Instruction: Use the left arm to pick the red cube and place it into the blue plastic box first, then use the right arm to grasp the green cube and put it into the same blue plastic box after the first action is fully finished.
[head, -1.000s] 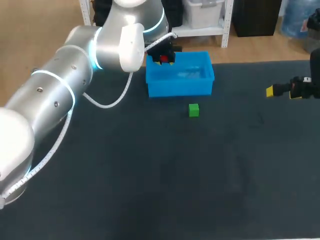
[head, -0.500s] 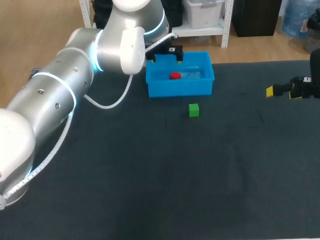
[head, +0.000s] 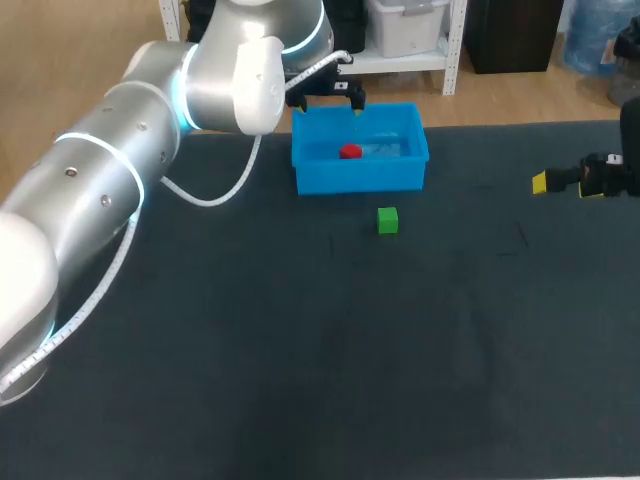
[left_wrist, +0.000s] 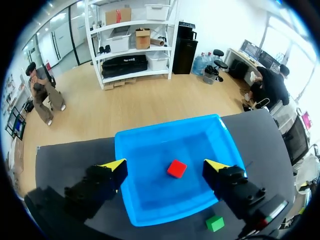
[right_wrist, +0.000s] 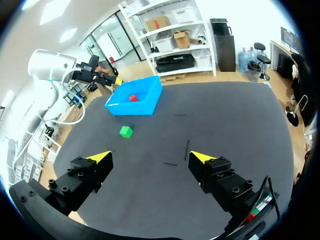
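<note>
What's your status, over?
Left claw open over blue box, red cube inside. Right claw open, empty. Green cube on table before box, nothing in the way.

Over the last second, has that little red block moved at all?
Yes. The red cube went from the left gripper, up at the blue plastic box's back left corner, down onto the box's floor, near its middle.

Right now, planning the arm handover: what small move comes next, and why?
Probably draw the left tool back from the blue box: the red cube lies inside, the tool hangs open and empty, and the green cube sits on the table.
</note>
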